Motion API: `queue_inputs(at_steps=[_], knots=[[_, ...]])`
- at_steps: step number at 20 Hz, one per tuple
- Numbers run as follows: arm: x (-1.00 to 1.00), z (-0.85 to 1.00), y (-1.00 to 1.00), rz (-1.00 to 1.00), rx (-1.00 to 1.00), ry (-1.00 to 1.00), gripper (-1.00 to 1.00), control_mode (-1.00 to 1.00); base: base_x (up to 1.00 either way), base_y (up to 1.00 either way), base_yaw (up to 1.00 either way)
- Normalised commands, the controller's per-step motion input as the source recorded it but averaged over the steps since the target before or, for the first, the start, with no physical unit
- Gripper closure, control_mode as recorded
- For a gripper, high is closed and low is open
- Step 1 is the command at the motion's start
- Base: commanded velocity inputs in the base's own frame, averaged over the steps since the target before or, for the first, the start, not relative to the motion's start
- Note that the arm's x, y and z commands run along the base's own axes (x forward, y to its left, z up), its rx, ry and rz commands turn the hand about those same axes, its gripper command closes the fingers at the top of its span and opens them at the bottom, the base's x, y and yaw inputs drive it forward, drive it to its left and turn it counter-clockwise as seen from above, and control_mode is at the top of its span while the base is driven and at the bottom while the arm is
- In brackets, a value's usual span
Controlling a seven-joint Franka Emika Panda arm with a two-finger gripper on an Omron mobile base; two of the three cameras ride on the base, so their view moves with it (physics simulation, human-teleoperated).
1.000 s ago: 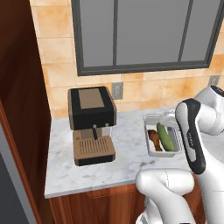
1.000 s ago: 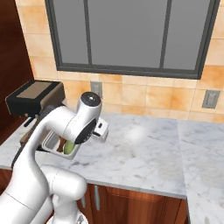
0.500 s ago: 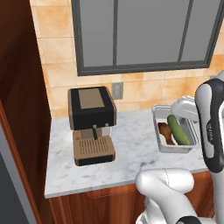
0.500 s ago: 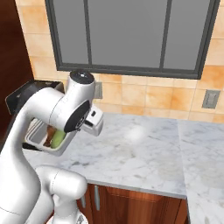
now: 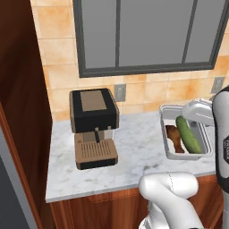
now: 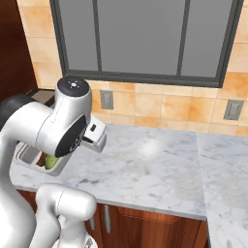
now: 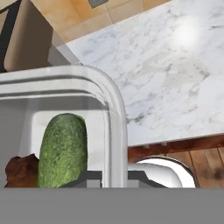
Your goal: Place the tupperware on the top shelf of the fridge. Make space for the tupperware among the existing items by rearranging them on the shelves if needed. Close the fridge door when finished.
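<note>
Above the marble counter (image 5: pixel 134 147), gripper (image 7: pixel 114 177) fingers pinching the translucent whitish rectangular tupperware's (image 5: pixel 184 134) rim, black-and-brown coffee machine (image 5: pixel 93 127) off beside it.

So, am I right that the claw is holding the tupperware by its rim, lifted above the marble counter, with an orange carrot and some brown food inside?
Not quite: the long food in the tupperware is a green cucumber, not an orange carrot, as the hand view shows. The rest stands: the claw grips its rim, above the marble counter, with brown food beside the cucumber.
</note>
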Motion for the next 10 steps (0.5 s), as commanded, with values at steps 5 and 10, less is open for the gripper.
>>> queue_inputs(at_steps=[5,10], knots=[[0.00,0.00,0.00,0.00,0.00,0.00,1.00,1.00,-0.37,0.00,0.22],[0.00,0.00,0.00,0.00,0.00,0.00,1.00,1.00,-0.97,0.05,0.67]])
